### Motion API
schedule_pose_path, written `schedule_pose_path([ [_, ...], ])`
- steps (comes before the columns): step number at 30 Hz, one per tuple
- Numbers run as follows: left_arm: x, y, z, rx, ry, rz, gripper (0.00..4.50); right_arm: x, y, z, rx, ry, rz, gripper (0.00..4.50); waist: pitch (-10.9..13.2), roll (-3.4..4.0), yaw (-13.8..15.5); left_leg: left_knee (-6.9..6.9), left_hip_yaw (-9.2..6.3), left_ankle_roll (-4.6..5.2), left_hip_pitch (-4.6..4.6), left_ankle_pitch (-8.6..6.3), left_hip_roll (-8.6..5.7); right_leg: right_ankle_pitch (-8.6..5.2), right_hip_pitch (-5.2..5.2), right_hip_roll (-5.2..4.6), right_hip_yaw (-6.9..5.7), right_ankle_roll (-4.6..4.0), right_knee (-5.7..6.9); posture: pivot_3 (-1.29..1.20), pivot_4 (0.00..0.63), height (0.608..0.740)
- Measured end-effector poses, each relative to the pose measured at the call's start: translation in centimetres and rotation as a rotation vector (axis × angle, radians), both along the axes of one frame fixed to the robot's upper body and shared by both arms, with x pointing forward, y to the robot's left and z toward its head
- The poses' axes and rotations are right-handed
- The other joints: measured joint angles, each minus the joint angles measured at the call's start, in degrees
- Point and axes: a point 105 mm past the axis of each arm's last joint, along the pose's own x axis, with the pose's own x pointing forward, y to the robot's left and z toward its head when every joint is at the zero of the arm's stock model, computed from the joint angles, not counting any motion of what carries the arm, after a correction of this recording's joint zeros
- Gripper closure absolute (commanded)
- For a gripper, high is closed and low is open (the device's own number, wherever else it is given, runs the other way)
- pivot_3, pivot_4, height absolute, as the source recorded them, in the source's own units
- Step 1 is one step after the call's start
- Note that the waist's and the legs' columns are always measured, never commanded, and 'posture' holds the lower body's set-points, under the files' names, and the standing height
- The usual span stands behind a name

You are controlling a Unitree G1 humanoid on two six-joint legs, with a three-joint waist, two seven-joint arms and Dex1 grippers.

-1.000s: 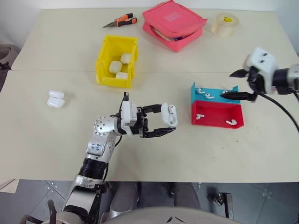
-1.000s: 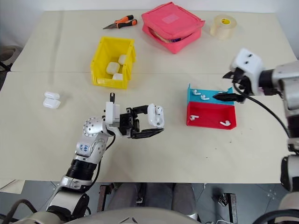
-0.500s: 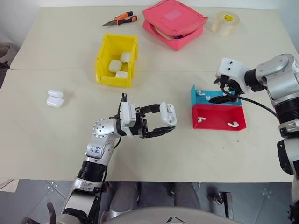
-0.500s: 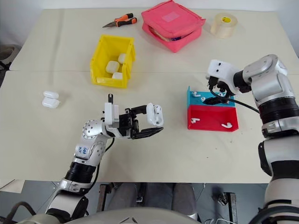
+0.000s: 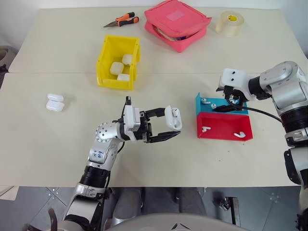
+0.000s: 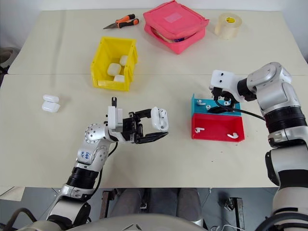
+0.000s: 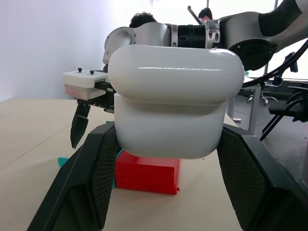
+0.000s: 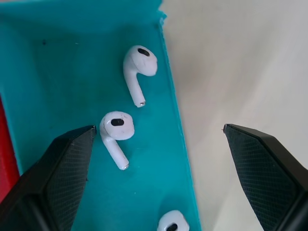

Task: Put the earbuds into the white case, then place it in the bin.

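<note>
My left gripper (image 5: 169,129): clamped tight on a white case (image 5: 173,118), one finger on each side, held up off the counter (image 5: 57,144) in front of me; the case's lid is up in the left wrist view.
My right gripper (image 8: 156,159): spread wide with nothing in it, pointing down over the blue tray (image 5: 204,107); one finger is over the tray floor, the other is out past the tray's wall, over the counter.
Earbuds in the blue tray (image 8: 116,134): three lie on the tray floor in the right wrist view, the nearest just beside my finger (image 8: 57,168); whether they touch, I cannot tell.
Red tray (image 5: 224,129): touching the blue tray on the side nearer me, with two more earbuds (image 5: 206,129) lying in it, one toward each end.
Yellow bin (image 5: 119,62): farther back and to my left, well apart from both grippers, with three white cases (image 5: 115,69) already inside.
Spare case (image 5: 55,102): lying on the counter far to my left.
Back of the counter: pliers (image 5: 122,20) with orange handles, a pink pouch (image 5: 177,23) and a roll of tape (image 5: 229,23).
</note>
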Motion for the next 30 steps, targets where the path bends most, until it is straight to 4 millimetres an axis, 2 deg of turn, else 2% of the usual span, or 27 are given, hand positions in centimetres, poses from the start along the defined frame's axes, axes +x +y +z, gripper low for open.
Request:
schedule_pose_path([
  [1, 0.0, 0.0, 0.0, 0.0, 0.0, -0.001, 1.73, 0.0, 0.0, 0.0, -0.003, -0.001, 0.005, 0.05, 0.0, 0.0, 0.0, 0.0, 0.0, 0.0, 0.0, 0.0, 0.0, 0.0, 0.0, 0.0, 0.0, 0.0, 0.0, 0.0, 0.15, 0.74],
  [4, 0.0, 0.0, 0.0, 0.002, -0.002, -0.004, 1.73, -0.2, 0.1, -0.1, -0.005, 0.007, 0.016, 0.63, 0.0, 0.0, 0.01, 0.01, 0.0, 0.0, 0.0, 0.0, 0.0, 0.0, 0.0, 0.0, 0.0, 0.0, 0.0, 0.0, 0.15, 0.74],
  [10, 0.0, 0.0, 0.1, 0.002, -0.007, -0.009, 1.73, -0.9, 0.5, -0.6, -0.01, 0.046, 0.061, 2.73, 0.0, 0.0, -0.04, 0.07, 0.0, 0.0, 0.0, 0.0, 0.0, 0.0, 0.01, 0.0, 0.0, 0.0, 0.04, 0.0, 0.15, 0.74],
  [19, -0.1, 0.0, 0.1, 0.006, -0.005, -0.013, 1.73, -0.9, 0.6, -0.6, -0.008, 0.045, 0.06, 2.73, 0.0, 0.0, -0.03, 0.12, 0.0, 0.0, 0.0, 0.0, 0.0, 0.0, 0.01, 0.0, 0.02, 0.0, 0.06, 0.0, 0.15, 0.74],
  [22, -0.1, 0.0, 0.1, 0.007, -0.004, -0.014, 1.73, -1.1, 0.7, -0.7, -0.009, 0.051, 0.07, 3.33, 0.0, 0.0, -0.03, 0.12, 0.0, 0.0, 0.0, 0.0, 0.0, 0.0, 0.01, 0.0, 0.02, 0.0, 0.06, 0.0, 0.15, 0.74],
  [24, -0.1, 0.0, 0.1, 0.007, -0.004, -0.014, 1.73, -1.2, 0.8, -0.8, -0.008, 0.056, 0.079, 3.94, 0.0, 0.0, -0.04, 0.14, 0.0, 0.0, 0.0, 0.0, 0.0, 0.0, 0.02, 0.0, 0.02, 0.0, 0.07, 0.0, 0.15, 0.74],
  [30, 0.0, -0.1, 0.2, 0.007, -0.01, -0.017, 1.73, -1.4, 0.8, -0.8, 0.015, 0.051, 0.062, 3.94, 0.0, 0.0, 0.07, 0.16, -0.01, 0.0, -0.01, 0.0, -0.01, 0.0, 0.02, -0.01, 0.02, 0.0, 0.08, 0.0, 0.15, 0.74],
])
